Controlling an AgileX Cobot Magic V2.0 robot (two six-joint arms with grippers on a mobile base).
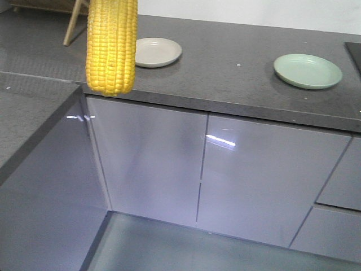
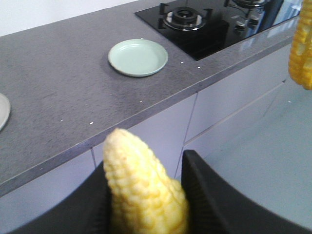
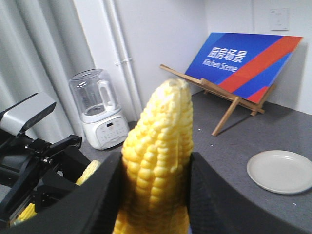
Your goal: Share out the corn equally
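The counter (image 1: pixel 237 73) is spread across the top of the front view, with a white plate (image 1: pixel 158 52) set at upper middle and a green plate (image 1: pixel 307 70) at upper right. One cob (image 2: pixel 141 195) is clamped by the left gripper (image 2: pixel 145 163) and a second cob (image 3: pixel 158 122) by the right gripper (image 3: pixel 156 158), both seen bottom centre of their wrist views, off the counter.

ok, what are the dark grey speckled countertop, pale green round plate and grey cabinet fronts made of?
Dark grey speckled countertop: probably stone or quartz composite, matte, fine flecks. Pale green round plate: plastic or glazed ceramic, can't tell; smooth satin sheen. Grey cabinet fronts: high-gloss lacquer or laminate, mirror-like light streaks.
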